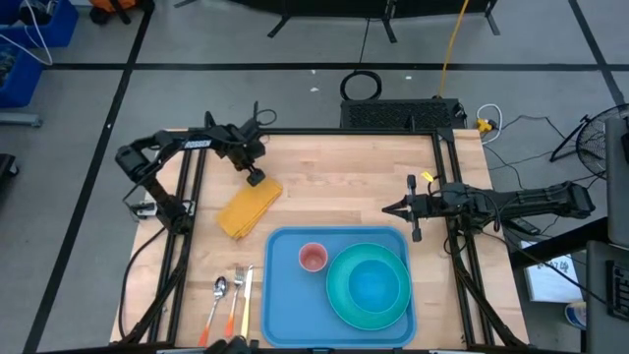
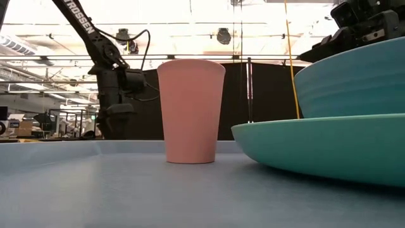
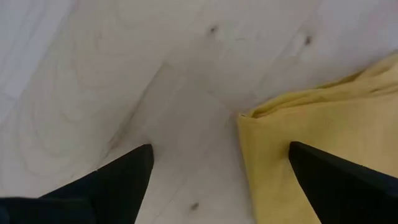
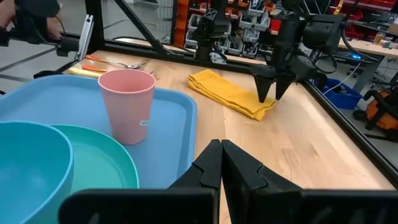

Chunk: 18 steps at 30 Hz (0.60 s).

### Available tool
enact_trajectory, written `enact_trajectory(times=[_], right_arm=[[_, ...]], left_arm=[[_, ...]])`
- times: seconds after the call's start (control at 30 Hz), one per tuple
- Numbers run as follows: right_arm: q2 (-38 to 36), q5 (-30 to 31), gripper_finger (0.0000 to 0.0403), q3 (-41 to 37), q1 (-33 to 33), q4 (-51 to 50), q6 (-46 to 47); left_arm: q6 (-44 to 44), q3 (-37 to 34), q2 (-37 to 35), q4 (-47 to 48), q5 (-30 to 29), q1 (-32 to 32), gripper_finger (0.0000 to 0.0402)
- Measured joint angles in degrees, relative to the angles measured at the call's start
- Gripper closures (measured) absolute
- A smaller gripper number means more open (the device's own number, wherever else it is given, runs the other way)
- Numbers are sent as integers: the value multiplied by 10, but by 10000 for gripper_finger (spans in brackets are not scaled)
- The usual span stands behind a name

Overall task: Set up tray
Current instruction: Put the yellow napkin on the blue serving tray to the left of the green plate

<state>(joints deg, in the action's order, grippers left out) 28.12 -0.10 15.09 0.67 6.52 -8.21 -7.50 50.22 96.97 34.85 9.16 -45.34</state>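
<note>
The light-blue tray (image 1: pixel 285 295) lies at the table's near edge. On it stand a pink cup (image 1: pixel 313 258) and a teal plate (image 1: pixel 339 300) with a blue bowl (image 1: pixel 373 285) in it. A folded yellow napkin (image 1: pixel 249 208) lies flat on the wood, left of and beyond the tray. My left gripper (image 1: pixel 256 179) is open and points down at the napkin's far corner (image 3: pixel 249 118). My right gripper (image 1: pixel 398 208) is shut and hovers beyond the tray's far right corner, touching nothing. My left gripper (image 3: pixel 219 180) comes from above, astride the napkin's far corner. One fingertip (image 3: pixel 323 174) is over the yellow cloth, the other (image 3: pixel 124 177) over bare wood. I cannot tell whether either tip touches the cloth or the table.
A spoon (image 1: pixel 220 288), a fork (image 1: pixel 238 285) and a knife (image 1: pixel 248 295) lie side by side on the wood left of the tray. Bare wood (image 1: pixel 344 177) stretches across the table's far half between the arms. Black frame rails run along both side edges.
</note>
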Motion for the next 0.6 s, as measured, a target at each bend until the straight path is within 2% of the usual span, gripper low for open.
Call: enact_trajectory(times=[0.2,0.6], right_arm=[[0,0,403,0,0,0,0],[0,1,403,0,0,1,-1]], left_arm=[[-15,-2,-5,5,4,11,19],[2,-2,-4,-12,29,47,45]])
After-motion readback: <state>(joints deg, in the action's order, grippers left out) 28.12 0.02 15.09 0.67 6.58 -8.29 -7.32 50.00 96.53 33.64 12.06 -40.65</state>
